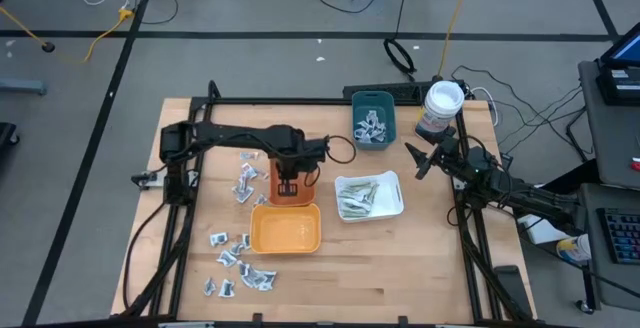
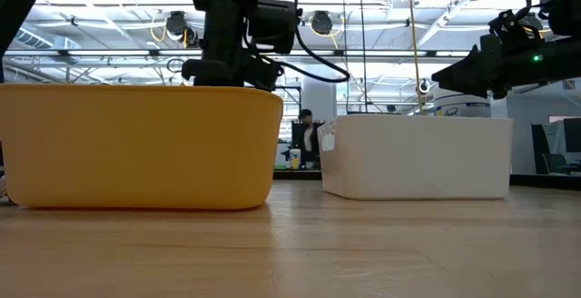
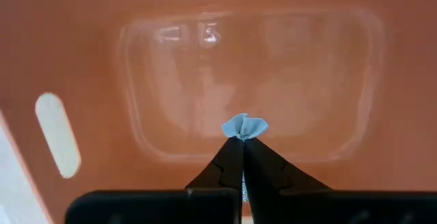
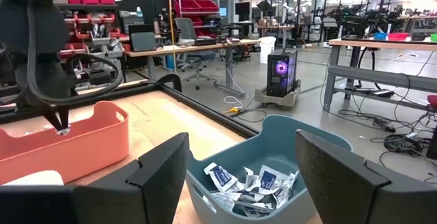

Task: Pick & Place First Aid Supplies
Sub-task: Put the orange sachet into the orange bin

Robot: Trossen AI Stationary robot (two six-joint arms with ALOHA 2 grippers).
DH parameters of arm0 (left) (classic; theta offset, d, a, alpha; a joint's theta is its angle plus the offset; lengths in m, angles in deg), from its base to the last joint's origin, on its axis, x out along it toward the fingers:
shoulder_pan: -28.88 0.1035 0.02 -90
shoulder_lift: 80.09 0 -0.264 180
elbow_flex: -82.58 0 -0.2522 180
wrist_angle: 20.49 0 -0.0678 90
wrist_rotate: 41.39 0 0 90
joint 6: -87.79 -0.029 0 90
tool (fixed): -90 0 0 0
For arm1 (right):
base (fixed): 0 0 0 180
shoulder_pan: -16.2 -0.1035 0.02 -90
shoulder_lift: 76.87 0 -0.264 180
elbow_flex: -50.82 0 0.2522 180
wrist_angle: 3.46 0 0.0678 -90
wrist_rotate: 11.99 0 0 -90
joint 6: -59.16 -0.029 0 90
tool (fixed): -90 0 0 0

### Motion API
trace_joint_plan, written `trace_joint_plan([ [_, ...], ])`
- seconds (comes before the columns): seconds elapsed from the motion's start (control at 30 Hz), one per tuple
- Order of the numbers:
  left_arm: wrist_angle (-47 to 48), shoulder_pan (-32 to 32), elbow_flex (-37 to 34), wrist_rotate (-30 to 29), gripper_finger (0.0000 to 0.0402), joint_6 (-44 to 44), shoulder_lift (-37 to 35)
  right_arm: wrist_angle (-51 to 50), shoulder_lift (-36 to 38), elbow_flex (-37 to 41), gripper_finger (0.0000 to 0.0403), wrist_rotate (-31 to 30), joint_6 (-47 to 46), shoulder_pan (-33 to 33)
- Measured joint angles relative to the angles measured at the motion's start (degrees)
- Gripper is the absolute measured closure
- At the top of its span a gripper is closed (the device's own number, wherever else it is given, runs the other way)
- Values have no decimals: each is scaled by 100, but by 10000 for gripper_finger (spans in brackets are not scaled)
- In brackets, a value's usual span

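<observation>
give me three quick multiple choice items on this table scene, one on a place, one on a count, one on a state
1. Where is the left gripper?
A. over the orange tray
B. over the teal tray
C. beside the white tub

2. How many trays are on the table?
A. two
B. four
C. five

3. What is the right gripper doing?
A. shut on a strip
B. open, holding nothing
C. shut on the tub

Key:
1 A, orange plastic fills the left wrist view.
2 B, orange, yellow, teal and white tray.
3 B, its fingers stand apart beside the teal tray.
</observation>
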Motion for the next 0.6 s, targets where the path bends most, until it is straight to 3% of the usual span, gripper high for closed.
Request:
trace_joint_plan([
  [0.23,8,-78,0,-1,339,183,-2,0,0,1,144,-1,0,0],
  [0.6,612,150,4,8,189,10,-491,-2,0,2,140,2,0,-1],
])
